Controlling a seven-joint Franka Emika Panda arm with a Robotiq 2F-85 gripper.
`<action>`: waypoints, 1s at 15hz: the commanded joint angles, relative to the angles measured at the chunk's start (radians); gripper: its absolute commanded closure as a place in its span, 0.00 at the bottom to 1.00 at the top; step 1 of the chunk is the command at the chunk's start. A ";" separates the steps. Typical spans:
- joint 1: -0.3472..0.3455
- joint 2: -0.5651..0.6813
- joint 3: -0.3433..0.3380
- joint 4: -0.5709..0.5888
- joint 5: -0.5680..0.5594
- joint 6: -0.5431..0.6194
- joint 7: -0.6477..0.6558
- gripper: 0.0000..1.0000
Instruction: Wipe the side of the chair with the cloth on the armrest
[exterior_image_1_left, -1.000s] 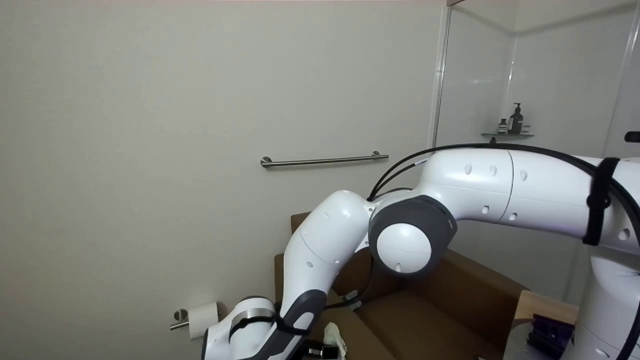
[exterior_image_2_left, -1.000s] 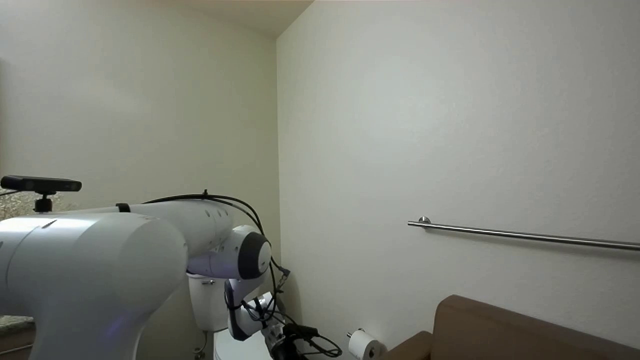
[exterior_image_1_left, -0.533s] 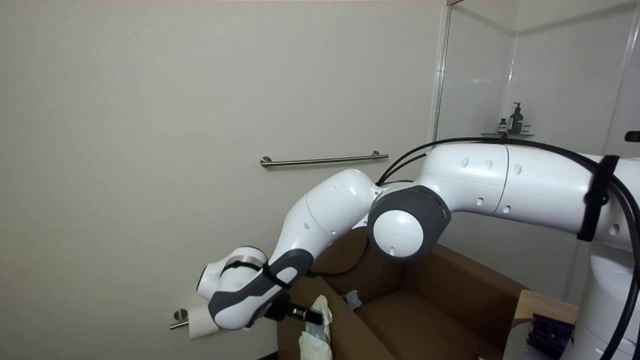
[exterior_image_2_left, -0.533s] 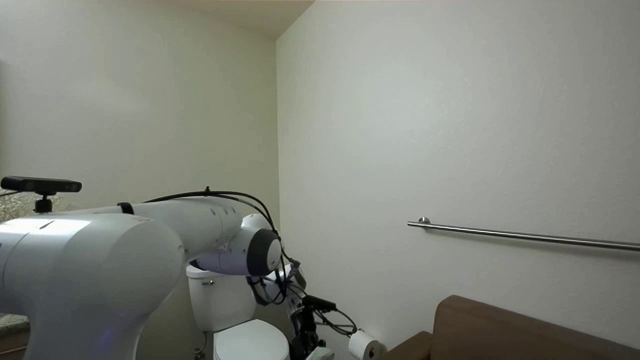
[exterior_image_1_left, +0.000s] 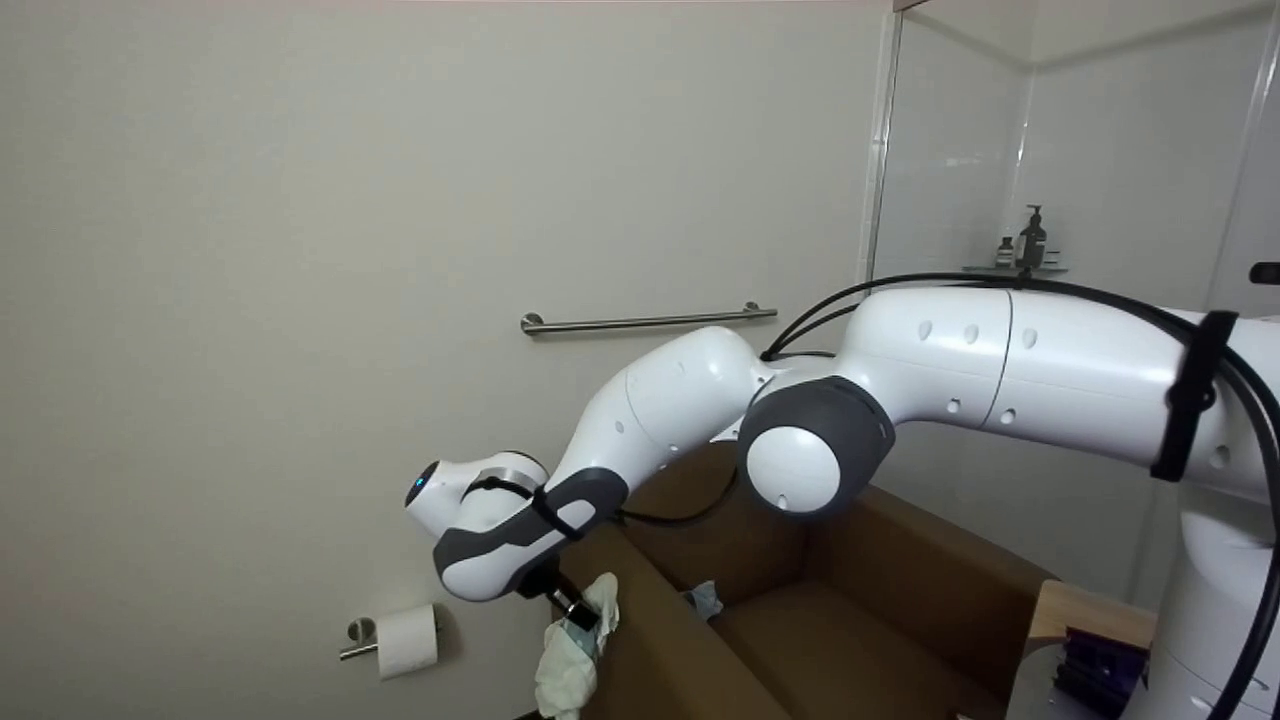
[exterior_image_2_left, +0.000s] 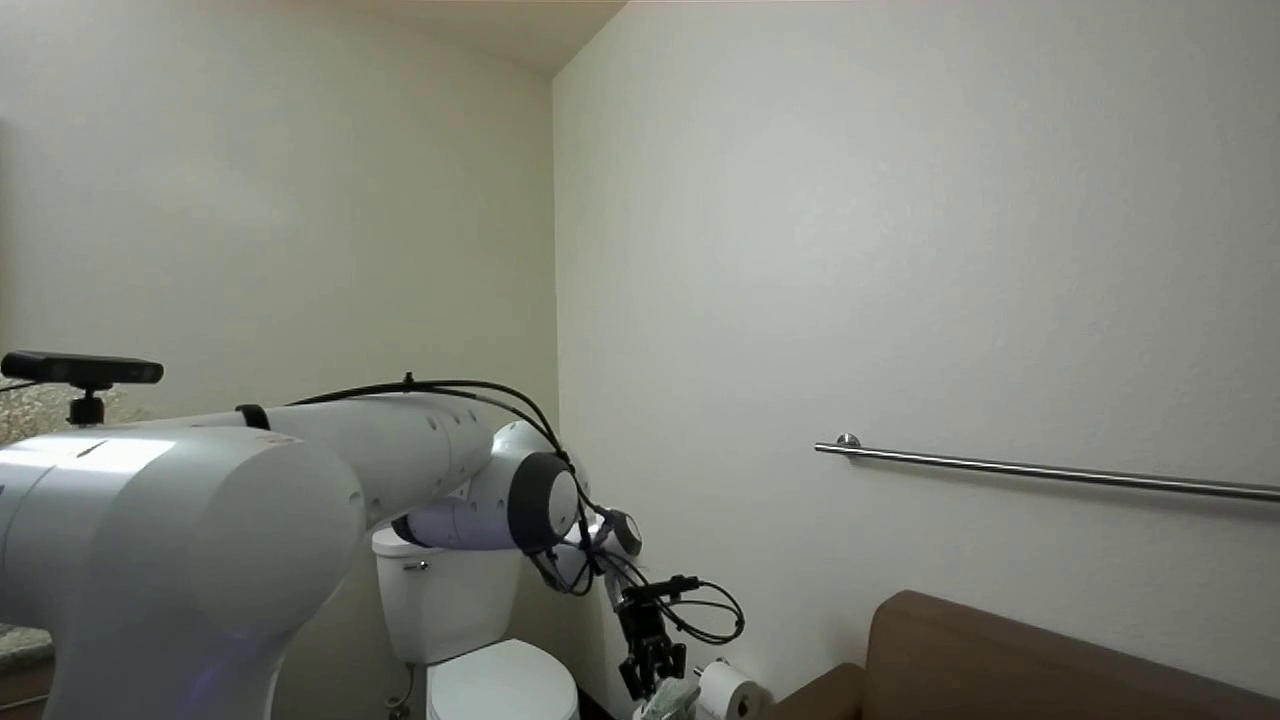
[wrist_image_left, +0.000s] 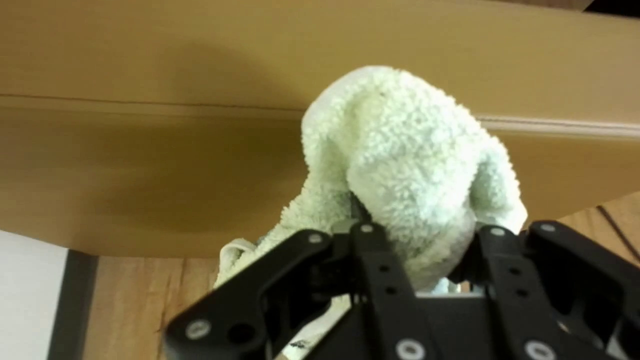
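The black two-fingered pincer (wrist_image_left: 429, 237) is drawn in narrow, gripping a small, fluffy, white-and-pale-green cloth (wrist_image_left: 410, 150) whose folds bulge above it and trail off below. The cloth hangs at the outer side of a broad, flat-topped, brown upholstered armrest (exterior_image_1_left: 670, 650), part of a boxy brown armchair (exterior_image_1_left: 860, 650), and in the wrist view it crosses the line of the seamed upper edge; whether it presses on the upholstery I can't tell. Past the bottom edge of that side a strip of wood-patterned floor (wrist_image_left: 135, 300) shows, and in an exterior view a patch of pale wall (exterior_image_1_left: 490, 650) leaves some room between the cloth and a white cylindrical toilet paper roll (exterior_image_1_left: 407, 642). Higher up, the white jointed arm (exterior_image_1_left: 680, 390) passes close under a straight brushed-metal bar (exterior_image_1_left: 650, 322), though from here I can't judge the depth between them. In the wrist view the pincer's tips are hidden by the cloth, and the armrest is cut off at the bottom of an exterior view. In an exterior view that takes in a white toilet (exterior_image_2_left: 500, 685), the cloth's lower end is cut off, it overlaps the roll, and the armchair shows little more than its brown back (exterior_image_2_left: 1060, 665). A crumpled pale blue-grey piece (exterior_image_1_left: 704, 600) by the armrest's inner edge is too small to make out.
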 joint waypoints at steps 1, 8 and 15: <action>0.056 0.004 -0.088 -0.135 -0.072 0.198 0.149 0.93; 0.174 0.036 -0.145 -0.413 -0.390 0.338 0.384 0.93; 0.170 0.040 0.013 -0.433 -0.440 0.042 0.251 0.93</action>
